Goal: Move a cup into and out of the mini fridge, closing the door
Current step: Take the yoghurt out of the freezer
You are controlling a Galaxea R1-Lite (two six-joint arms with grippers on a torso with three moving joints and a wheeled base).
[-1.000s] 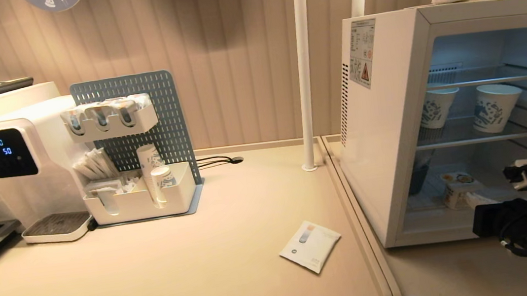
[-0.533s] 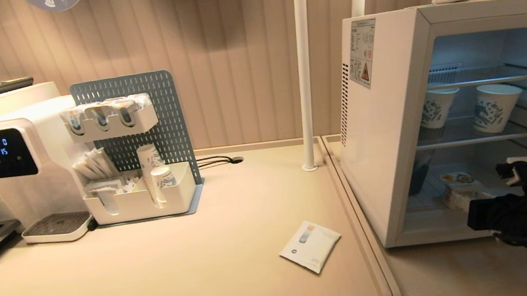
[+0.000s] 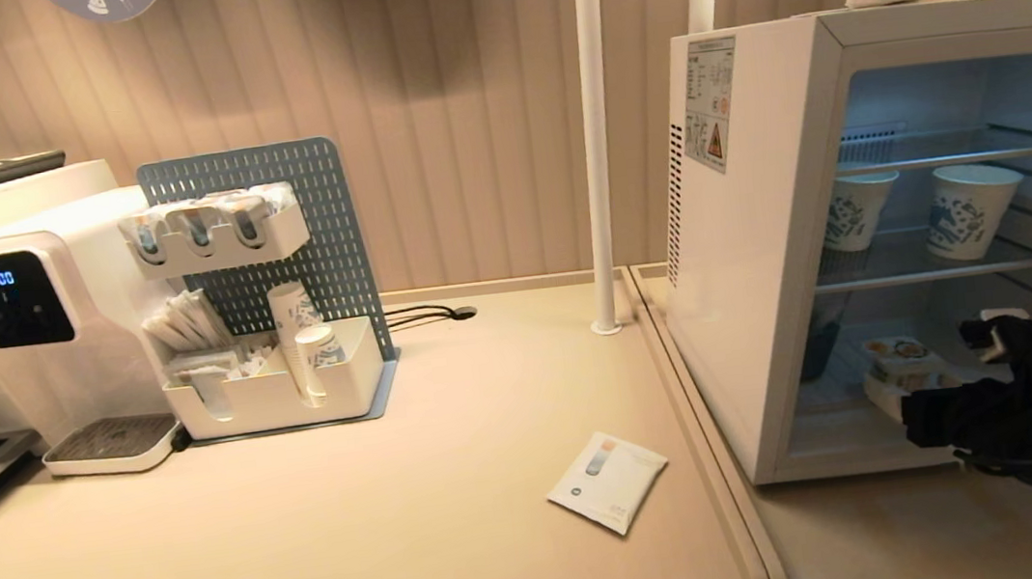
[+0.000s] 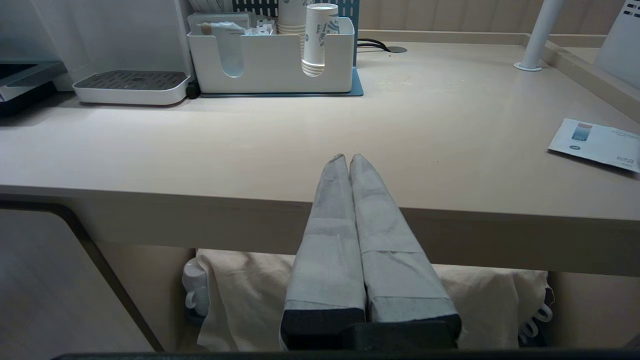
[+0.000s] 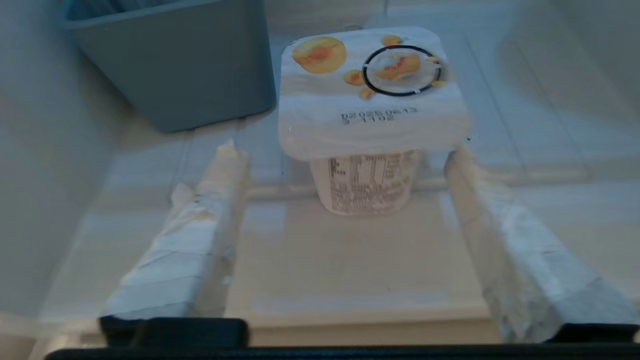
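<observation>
Cup stands upright on the fridge floor, bottom compartment, beside a grey bin. Right gripper spread wide, one finger each side of cup, not touching. Left gripper closed, empty, at worktop edge.

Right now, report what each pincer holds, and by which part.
Nothing is held. The right pincer stands open around the cup on the mini fridge floor, fingers clear of it. The left pincer is shut, empty.
</observation>
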